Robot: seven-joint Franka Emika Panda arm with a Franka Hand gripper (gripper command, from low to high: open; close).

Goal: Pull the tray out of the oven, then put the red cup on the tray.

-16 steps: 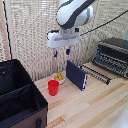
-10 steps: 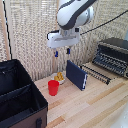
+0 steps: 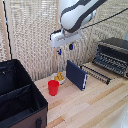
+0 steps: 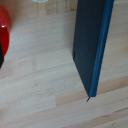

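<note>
Exterior view shows the arm (image 3: 75, 15) raised high above the wooden table (image 3: 95, 107), with the gripper (image 3: 65, 49) hanging in the air and nothing between its two short fingers, which stand apart, so it is released. Well below the gripper and a little toward the exterior view's left stands the red cup (image 3: 53, 87), upright on the table with its mouth facing up. Just behind the cup, almost straight under the gripper, sits a small white bowl (image 3: 59, 77) of yellow pieces. Below the gripper and slightly toward the exterior view's right, a dark-blue flat box (image 3: 76, 74) stands on edge. Farther to that side, well away from the gripper, is the oven (image 3: 113, 56), its door folded down, and the tray (image 3: 98, 73) with its parallel bars reaches out of it low over the table. A large black case (image 3: 19, 97) lies open far to the exterior view's left.

Wrist view looks straight down at the box (image 4: 92, 45) seen edge-on, with a sliver of the cup (image 4: 4, 27) at the picture's border.
</note>
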